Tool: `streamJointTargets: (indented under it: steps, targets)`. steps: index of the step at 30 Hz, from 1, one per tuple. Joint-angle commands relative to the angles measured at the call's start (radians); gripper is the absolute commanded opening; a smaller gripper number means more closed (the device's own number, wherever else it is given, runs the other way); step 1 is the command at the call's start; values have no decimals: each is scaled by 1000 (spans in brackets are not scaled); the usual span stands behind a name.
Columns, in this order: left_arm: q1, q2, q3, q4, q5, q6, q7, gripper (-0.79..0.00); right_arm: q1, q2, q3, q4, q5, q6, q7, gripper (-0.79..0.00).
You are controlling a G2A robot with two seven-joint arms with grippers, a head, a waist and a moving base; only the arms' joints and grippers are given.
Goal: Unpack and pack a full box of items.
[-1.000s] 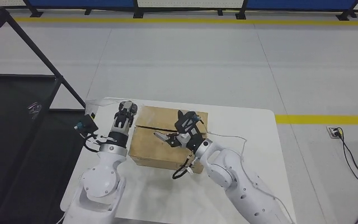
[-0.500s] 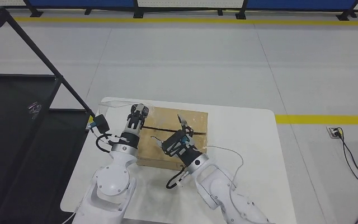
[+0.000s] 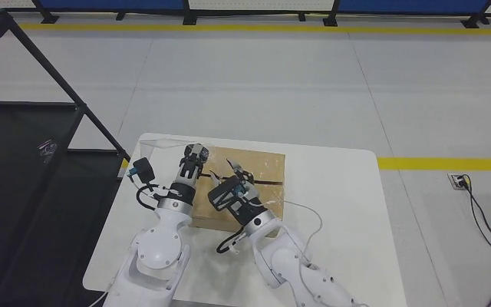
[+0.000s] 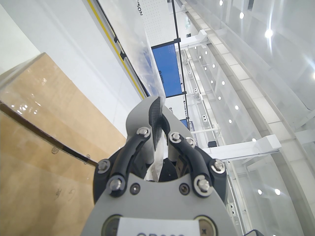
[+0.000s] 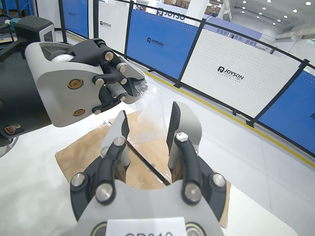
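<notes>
Brown cardboard box point(image 3: 261, 165), flaps down, at centre frame on the white table point(image 3: 337, 199). The top view places both hands over its lid seam. The right wrist view shows more: left hand point(image 5: 137, 84) pinching a clear plastic film point(image 5: 152, 104), right hand point(image 5: 149, 116) spread, the film showing between its fingers.

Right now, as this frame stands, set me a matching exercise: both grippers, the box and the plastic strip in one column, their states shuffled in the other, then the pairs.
Things:
1. left gripper
2. right gripper
3. cardboard box
4. clear plastic strip

States:
A. flaps down, resting on the white table
B. open, over the box
C. shut on the strip
D. see-through, pinched at one end

Pairs: 1-C, 2-B, 3-A, 4-D
</notes>
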Motion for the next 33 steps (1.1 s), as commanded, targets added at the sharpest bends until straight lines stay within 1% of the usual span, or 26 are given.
streamJointTargets:
  steps: [1, 6, 8, 9, 10, 12, 13, 15, 20, 21, 23, 25, 27, 28, 29, 31, 32, 33]
  targets:
    - [2, -1, -1, -2, 1, -1, -2, -785, 1, -5, -7, 4, -25, 21, 15, -403]
    - [6, -4, -3, -7, 3, 2, -6, -785, -2, -20, -20, 10, -71, 59, 35, -403]
    - [7, -5, -4, -8, 4, 3, -7, -785, -6, -25, -22, 11, -88, 72, 34, -416]
    - [8, -6, -5, -8, 4, 4, -5, -785, -8, -27, -23, 11, -95, 77, 32, -437]
    - [8, -6, -5, -9, 6, 5, -4, -785, -11, -29, -23, 11, -102, 82, 31, -486]
    - [10, -8, -5, -11, 7, 6, -4, -785, -14, -33, -21, 11, -112, 85, 34, -557]
    - [11, -8, -6, -12, 6, 8, -4, -785, -16, -35, -20, 11, -116, 86, 34, -613]
    - [14, -9, -7, -15, 7, 10, -4, -785, -19, -38, -16, 12, -121, 85, 35, -782]
    - [19, -12, -13, -19, 8, 12, -8, -785, -26, -47, -6, 13, -131, 81, 34, -785]
    - [20, -12, -14, -19, 8, 13, -9, -736, -27, -48, -4, 12, -134, 79, 35, -785]
    - [22, -13, -18, -19, 8, 13, -12, -591, -28, -51, 2, 8, -138, 75, 40, -785]
    - [25, -13, -21, -18, 8, 13, -17, -468, -31, -54, 10, -1, -138, 76, 49, -785]
    - [29, -13, -26, -19, 9, 12, -22, -403, -36, -57, 20, -12, -129, 79, 58, -785]
    - [32, -13, -28, -18, 8, 11, -27, -262, -38, -59, 26, -18, -126, 82, 59, -785]
    - [35, -13, -31, -18, 9, 9, -34, -175, -41, -60, 31, -24, -120, 83, 62, -785]
    - [42, -12, -39, -16, 13, 2, -45, -34, -46, -63, 44, -38, -106, 87, 64, -785]
    - [46, -12, -43, -15, 16, -3, -50, 0, -48, -64, 48, -43, -101, 82, 65, -785]
    - [51, -11, -48, -12, 19, -7, -54, 0, -51, -66, 54, -50, -93, 79, 68, -785]
